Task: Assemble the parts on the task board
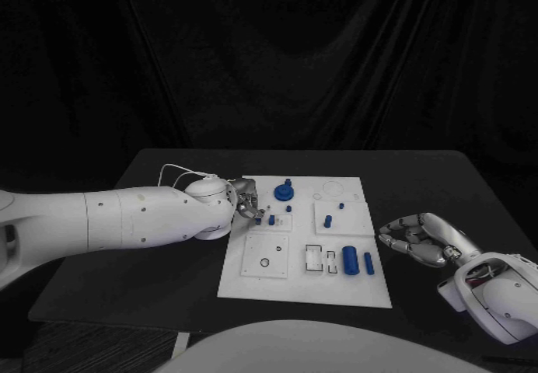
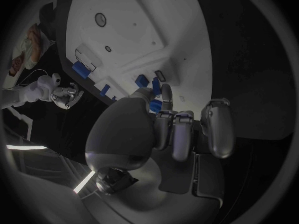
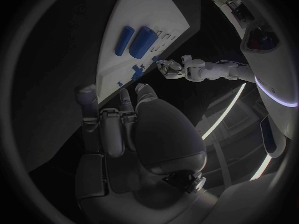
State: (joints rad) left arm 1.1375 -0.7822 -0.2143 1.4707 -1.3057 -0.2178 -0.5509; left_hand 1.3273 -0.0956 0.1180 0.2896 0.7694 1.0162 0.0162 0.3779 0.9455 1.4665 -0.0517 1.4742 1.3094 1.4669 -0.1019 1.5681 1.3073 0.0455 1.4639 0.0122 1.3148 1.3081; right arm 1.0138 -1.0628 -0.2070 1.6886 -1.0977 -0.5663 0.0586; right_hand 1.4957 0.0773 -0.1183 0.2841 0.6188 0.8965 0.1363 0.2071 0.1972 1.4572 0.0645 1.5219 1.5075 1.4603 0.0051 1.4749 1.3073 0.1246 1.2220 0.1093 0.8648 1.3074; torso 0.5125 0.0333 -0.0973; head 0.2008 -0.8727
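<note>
The white task board (image 1: pixel 253 284) (image 2: pixel 134 25) (image 3: pixel 152 5) lies mid-table. On it stand a large round blue part (image 1: pixel 283 191) and small blue pegs (image 1: pixel 327 221), and two blue cylinders (image 1: pixel 350 260) (image 3: pixel 142 41) lie near its right edge. My left hand (image 1: pixel 249 205) (image 2: pixel 168 129) hovers over the board's left side with its fingers curled, fingertips beside a small blue peg (image 1: pixel 273 221) (image 2: pixel 156 105). Whether it grips that peg is hidden. My right hand (image 1: pixel 417 239) (image 3: pixel 131 129) hovers over the table right of the board, fingers curled in around nothing.
Black table (image 1: pixel 448 186) surrounds the board on all sides. Empty sockets and slots (image 1: pixel 319 259) sit beside the cylinders, and a ring recess (image 1: pixel 266 263) lies at the board's near left.
</note>
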